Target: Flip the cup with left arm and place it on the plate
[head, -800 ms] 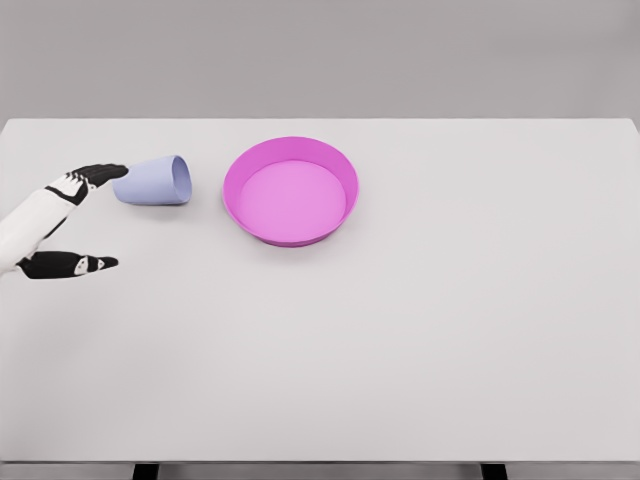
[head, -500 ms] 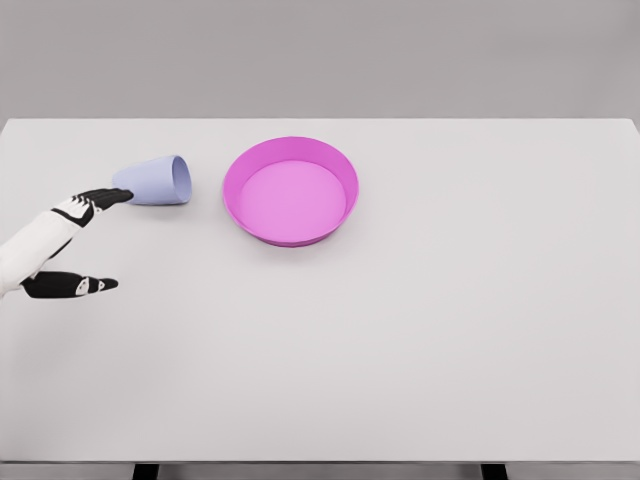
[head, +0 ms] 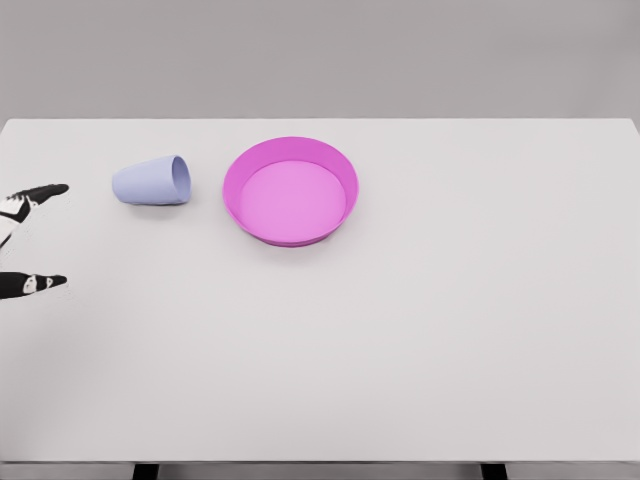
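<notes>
The left hand shows only partly, poking in at the left edge of the head view. Two black-tipped fingers are what I can make out: one higher up, pointing right, and another lower down, also pointing right, with a wide gap between them. The fingers are spread apart and there is nothing between them, so the hand is open and holds nothing. Most of the palm and the arm are cut off by the edge of the picture.

The cup lies to the right of the hand, a little beyond its upper finger, clear of it and not touched. It is pale lavender blue and it is lying on its side on the white surface, with its narrower base turned toward the hand and its open mouth turned away, facing right.

Further right from the hand, just past the cup's mouth, sits the plate. It is a round pink dish with a raised rim, flat on the surface, and nothing lies in it. The cup and the plate are near each other but apart; a small strip of white surface shows between the cup's mouth and the plate's left rim.

The right arm does not show anywhere in the view. Behind the surface is a plain grey wall.
</notes>
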Robot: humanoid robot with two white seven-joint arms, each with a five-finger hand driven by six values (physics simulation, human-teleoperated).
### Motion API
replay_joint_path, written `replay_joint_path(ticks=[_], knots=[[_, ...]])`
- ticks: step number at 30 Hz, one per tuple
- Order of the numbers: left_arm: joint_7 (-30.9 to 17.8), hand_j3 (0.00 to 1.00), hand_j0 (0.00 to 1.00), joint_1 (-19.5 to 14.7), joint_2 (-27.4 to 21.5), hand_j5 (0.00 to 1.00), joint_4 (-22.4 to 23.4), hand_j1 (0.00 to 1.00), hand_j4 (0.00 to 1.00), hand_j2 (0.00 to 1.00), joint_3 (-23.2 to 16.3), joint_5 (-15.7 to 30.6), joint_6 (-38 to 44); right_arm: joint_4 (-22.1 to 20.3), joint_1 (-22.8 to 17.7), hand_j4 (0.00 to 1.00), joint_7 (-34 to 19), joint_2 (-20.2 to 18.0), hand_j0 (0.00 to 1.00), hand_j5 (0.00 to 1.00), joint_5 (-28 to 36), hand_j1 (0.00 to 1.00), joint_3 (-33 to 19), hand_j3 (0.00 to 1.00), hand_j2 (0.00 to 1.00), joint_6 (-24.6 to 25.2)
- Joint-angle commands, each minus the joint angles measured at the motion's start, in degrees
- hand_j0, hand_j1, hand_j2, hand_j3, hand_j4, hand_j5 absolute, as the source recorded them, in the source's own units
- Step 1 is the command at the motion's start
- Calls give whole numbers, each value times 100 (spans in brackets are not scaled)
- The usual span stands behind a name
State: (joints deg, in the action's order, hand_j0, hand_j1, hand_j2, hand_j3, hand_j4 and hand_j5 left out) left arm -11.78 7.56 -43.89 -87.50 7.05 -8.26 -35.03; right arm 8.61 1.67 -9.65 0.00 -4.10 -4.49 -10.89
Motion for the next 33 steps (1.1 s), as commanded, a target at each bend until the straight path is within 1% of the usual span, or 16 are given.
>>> replay_joint_path(ticks=[1,2,3,5,6,7,9,12,16,18,19,24,26,29,31,33], knots=[[27,100,100,-114,-928,100,119,100,100,100,-765,44,3,0,0,100,-1,0,100,100,-3,100,0,100,100,0],[27,100,100,-527,-963,100,181,100,100,100,-1249,62,3,0,0,100,-1,0,100,100,-3,100,0,100,100,0],[27,100,100,-888,-963,100,364,100,100,100,-1592,53,3,0,0,100,-1,0,100,100,-3,100,0,100,100,0],[27,100,100,-1644,-937,100,875,100,100,100,-2339,53,3,0,0,100,-1,0,100,100,5,100,0,100,100,0],[27,100,100,-1837,-937,100,1077,100,100,100,-2568,53,3,0,0,100,-1,0,100,100,-3,100,0,100,100,0],[27,100,100,-1899,-919,100,1209,100,100,100,-2577,44,3,0,0,100,-1,0,100,100,5,100,0,100,100,0],[9,100,100,-1952,-911,100,1226,100,100,100,-2744,70,3,0,0,100,-1,0,100,100,-3,100,0,100,100,0],[18,100,100,-2382,-858,100,1305,100,100,100,-3139,237,3,0,0,100,-1,0,100,100,-3,100,0,100,100,0],[18,100,100,-2839,-349,100,1560,100,100,100,-3192,246,3,0,0,100,-1,0,100,100,-3,100,0,100,100,0],[18,100,100,-3252,-111,100,1920,100,100,100,-3525,246,3,0,0,100,-1,0,100,100,-3,100,0,100,100,0],[18,100,100,-3472,-14,100,2175,100,100,100,-3596,246,3,0,0,100,-1,0,100,100,5,100,0,100,100,0],[-17,100,100,-3850,408,100,2843,100,100,100,-3649,193,3,0,0,100,-1,0,100,100,5,100,0,100,100,0],[0,100,100,-4228,452,100,3292,100,100,100,-4273,237,3,0,0,100,-1,0,100,100,5,100,0,100,100,0],[-17,100,100,-4228,513,100,3345,100,100,100,-4299,132,3,0,0,100,-1,0,100,100,-3,100,0,100,100,0],[-17,100,100,-4237,504,100,3353,100,100,100,-4299,-88,3,0,0,100,-1,0,100,100,-3,100,0,100,100,0],[-8,100,100,-4263,504,100,3353,100,100,100,-4299,-88,3,0,0,100,-1,0,100,100,-3,100,0,100,100,0]])
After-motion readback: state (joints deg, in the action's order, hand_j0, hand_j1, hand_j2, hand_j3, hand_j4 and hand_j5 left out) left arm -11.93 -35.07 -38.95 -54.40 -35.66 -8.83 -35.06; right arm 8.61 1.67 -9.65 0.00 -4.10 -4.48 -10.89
